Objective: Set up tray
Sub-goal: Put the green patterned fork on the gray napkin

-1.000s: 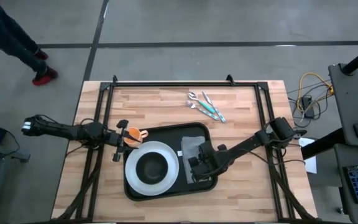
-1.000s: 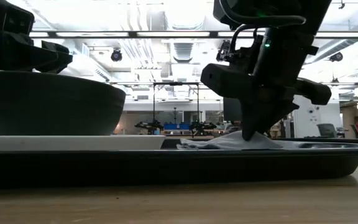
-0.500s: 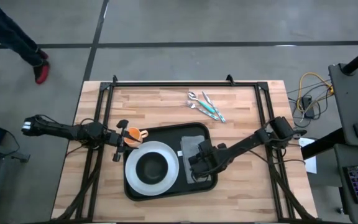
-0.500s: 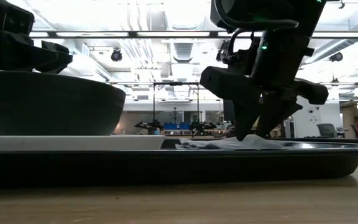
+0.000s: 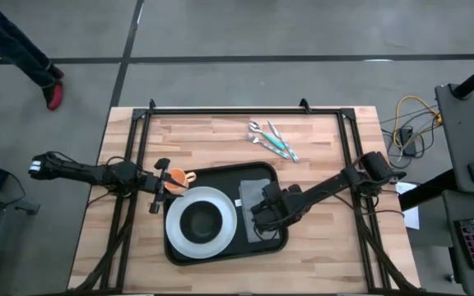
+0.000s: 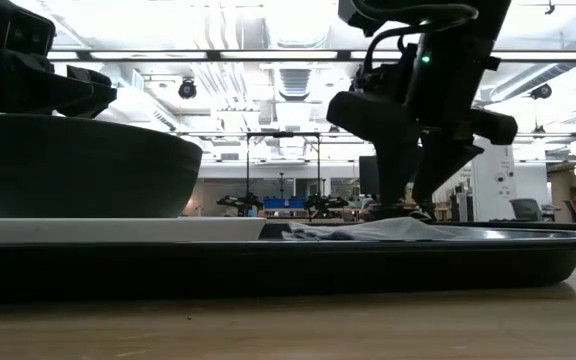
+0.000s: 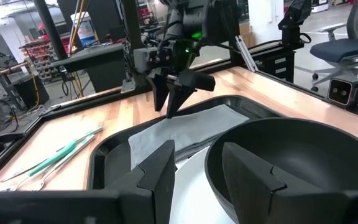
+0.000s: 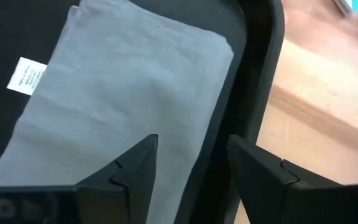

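The black tray (image 5: 224, 172) lies at the table's near middle. On its left part a black bowl (image 5: 200, 220) stands on a white plate (image 5: 220, 204). A grey napkin (image 8: 129, 87) with a white tag lies flat on the tray's right part. My right gripper (image 6: 406, 207) is open just over the napkin's right edge, fingers pointing down, one over the napkin and one over the tray's rim (image 8: 260, 74). At the plate's far left edge my left gripper (image 7: 194, 168) is open with nothing between its fingers. An orange thing (image 5: 176, 178) shows beside it.
Several pieces of cutlery (image 5: 271, 138) with teal handles lie on the wood at the table's far side, right of the middle. Bare wood (image 5: 327, 247) stretches right of the tray. A person's legs (image 5: 23, 49) show on the floor beyond the table's far left corner.
My right gripper has opened, let go of the napkin and risen a little. The napkin, which was drawn up into a peak at the fingers, has dropped flat onto the tray.
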Available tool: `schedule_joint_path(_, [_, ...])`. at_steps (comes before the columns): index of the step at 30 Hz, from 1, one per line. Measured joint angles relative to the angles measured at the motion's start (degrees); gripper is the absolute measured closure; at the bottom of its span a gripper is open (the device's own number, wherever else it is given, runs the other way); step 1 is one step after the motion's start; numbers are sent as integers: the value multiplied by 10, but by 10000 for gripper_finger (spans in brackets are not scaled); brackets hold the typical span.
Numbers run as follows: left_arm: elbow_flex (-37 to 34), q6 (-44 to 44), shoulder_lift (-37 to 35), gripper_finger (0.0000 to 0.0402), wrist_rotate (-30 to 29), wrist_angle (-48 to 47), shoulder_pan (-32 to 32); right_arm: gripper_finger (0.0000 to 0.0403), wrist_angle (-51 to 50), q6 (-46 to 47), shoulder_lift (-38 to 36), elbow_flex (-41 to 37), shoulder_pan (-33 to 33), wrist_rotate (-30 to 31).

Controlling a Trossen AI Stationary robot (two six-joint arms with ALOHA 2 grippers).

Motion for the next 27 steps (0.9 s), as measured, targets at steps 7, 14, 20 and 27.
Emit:
schedule_joint_path(7, [0,0,0,285,0,0,0,227,1,-40,-14,0,-16,40])
schedule_joint_path(14, [0,0,0,285,0,0,0,227,1,-107,-28,0,-45,50])
schedule_joint_path(20, [0,0,0,285,0,0,0,227,0,-154,-28,-1,-80,62])
schedule_joint_path(27, [0,0,0,285,0,0,0,227,2,-215,-35,-1,-135,68])
